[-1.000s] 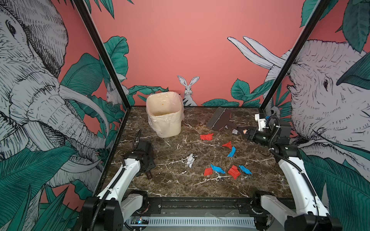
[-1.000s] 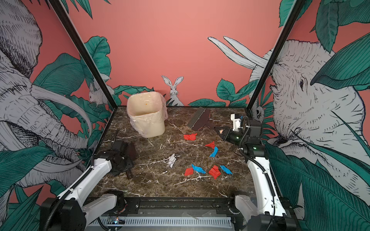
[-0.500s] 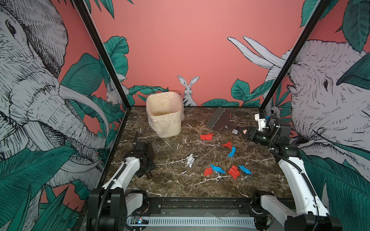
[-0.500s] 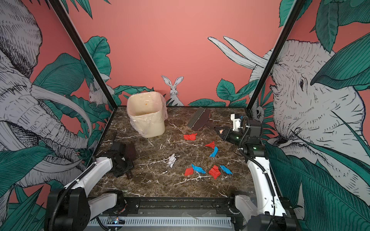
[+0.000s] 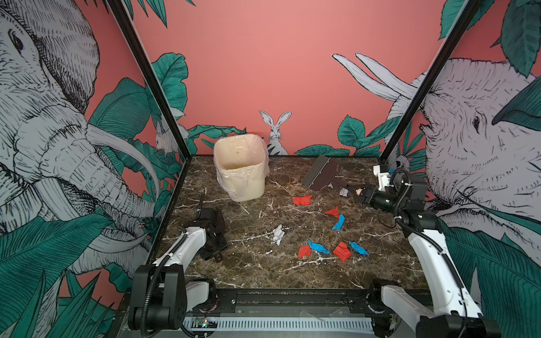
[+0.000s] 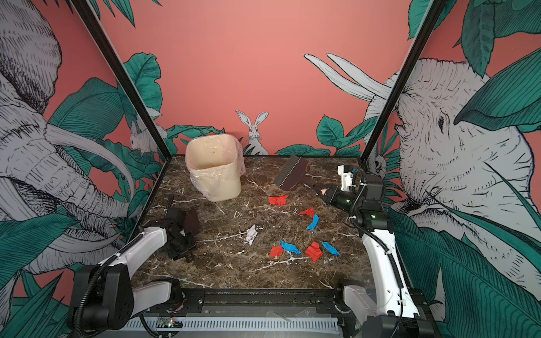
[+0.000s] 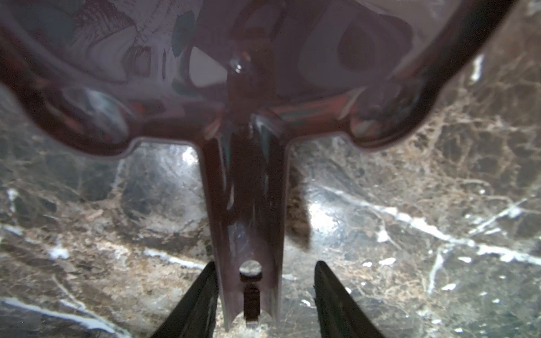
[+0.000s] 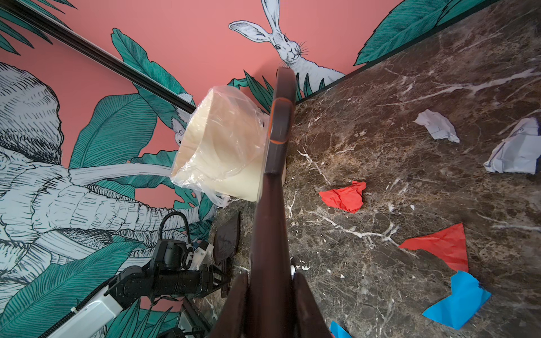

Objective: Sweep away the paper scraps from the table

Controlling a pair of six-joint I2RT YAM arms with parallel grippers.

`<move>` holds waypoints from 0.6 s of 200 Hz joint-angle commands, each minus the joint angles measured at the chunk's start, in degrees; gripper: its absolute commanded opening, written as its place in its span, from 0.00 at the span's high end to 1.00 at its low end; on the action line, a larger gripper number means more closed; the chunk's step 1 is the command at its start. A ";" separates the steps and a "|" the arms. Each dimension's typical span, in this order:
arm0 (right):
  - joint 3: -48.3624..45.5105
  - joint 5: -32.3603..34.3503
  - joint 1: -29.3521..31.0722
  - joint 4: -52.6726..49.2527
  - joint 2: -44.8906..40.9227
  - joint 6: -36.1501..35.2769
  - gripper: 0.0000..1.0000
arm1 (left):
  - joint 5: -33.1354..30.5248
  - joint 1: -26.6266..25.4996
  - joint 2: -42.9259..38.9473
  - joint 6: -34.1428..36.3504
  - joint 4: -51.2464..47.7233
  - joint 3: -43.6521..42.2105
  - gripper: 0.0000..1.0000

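Note:
Red, blue and white paper scraps lie spread over the right half of the table, among them a red one, a blue one and a white one. My left gripper is open around the handle of a dark dustpan; one finger touches it, the other stands apart. At the back right my right gripper is shut on the handle of a dark brush.
A cream bin lined with a clear bag stands at the back, left of centre. Patterned walls and black posts close in the table on three sides. A black rail runs along the front edge.
My left gripper's jaws have narrowed around the dustpan handle and the left arm has shifted a little. The right arm, brush and scraps have not moved.

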 commanded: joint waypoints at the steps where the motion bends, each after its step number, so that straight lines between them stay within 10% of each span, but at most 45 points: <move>1: 1.49 -1.37 -0.23 3.41 -1.70 -1.24 1.00 | -2.26 0.34 -0.60 0.21 -0.48 0.17 0.50; 120: 1.19 -1.63 -0.23 4.31 -1.28 -0.64 1.00 | -2.39 0.92 4.38 1.97 3.22 1.49 0.51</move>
